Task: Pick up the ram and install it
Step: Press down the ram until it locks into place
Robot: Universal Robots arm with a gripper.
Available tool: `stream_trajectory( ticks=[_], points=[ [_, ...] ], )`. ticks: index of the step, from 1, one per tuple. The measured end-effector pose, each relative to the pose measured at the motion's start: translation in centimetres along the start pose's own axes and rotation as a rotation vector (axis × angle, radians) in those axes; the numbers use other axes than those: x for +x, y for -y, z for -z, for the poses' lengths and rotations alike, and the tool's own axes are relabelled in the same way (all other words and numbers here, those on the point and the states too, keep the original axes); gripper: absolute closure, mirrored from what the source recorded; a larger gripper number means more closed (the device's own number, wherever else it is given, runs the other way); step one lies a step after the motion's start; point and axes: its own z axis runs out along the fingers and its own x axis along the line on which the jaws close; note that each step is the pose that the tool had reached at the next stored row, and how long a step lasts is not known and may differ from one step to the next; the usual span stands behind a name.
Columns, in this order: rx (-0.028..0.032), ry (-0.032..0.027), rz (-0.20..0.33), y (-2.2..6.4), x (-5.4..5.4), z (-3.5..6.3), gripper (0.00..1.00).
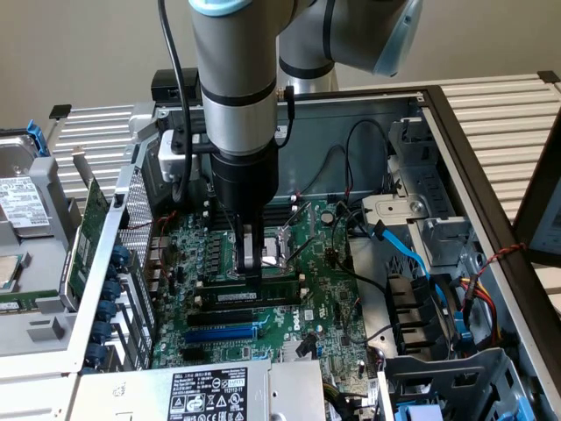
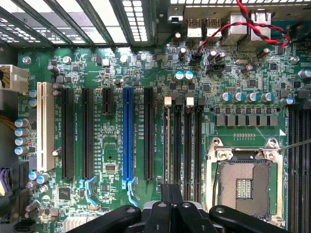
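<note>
Hand (image 1: pixel 250 263) sits low over the motherboard (image 1: pixel 307 307), centre of the exterior frame, fingers (image 1: pixel 252 254) pressed together and pointing straight down. Closed, tips right at the top edge of the ram (image 1: pixel 250 296); can't tell whether they pinch it or just press on it.

Ram is a thin green stick with a white label, standing on edge in a memory slot and running across the frame just below the fingertips. It reads level end to end. Directly below it: a black slot (image 1: pixel 230 317), then the blue slot (image 1: pixel 223 333).

CPU socket (image 1: pixel 285 246) sits just right of the fingers, empty, metal frame visible.

Wrist view: closed black fingers (image 2: pixel 171 204) at the lower centre of the frame, aligned with the memory slots (image 2: pixel 187 141) near the middle. Ram (image 2: pixel 168 141) shows edge-on as a thin strip in the slot nearest the fingers. Blue slot (image 2: pixel 128 133) left of centre, white slot (image 2: pixel 45 126) at far left, CPU socket (image 2: pixel 243 187) at lower right. Red and black twisted wire (image 2: pixel 252 26) in the upper right.

Exterior frame, other items: open computer case (image 1: pixel 456 175) around the board, blue cable (image 1: pixel 412 254) at right, separate parts tray with a hard drive at far left, power supply label (image 1: pixel 206 395) at bottom centre. Arm (image 1: pixel 232 79) comes down from the top of the frame.
</note>
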Motion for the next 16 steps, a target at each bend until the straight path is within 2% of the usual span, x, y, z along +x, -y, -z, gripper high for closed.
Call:
stream_trajectory(
  ticks=[16],
  points=[
    [-0.0001, 0.0007, 0.000, 0.01, 0.15, -0.15, 0.89]
  ],
)
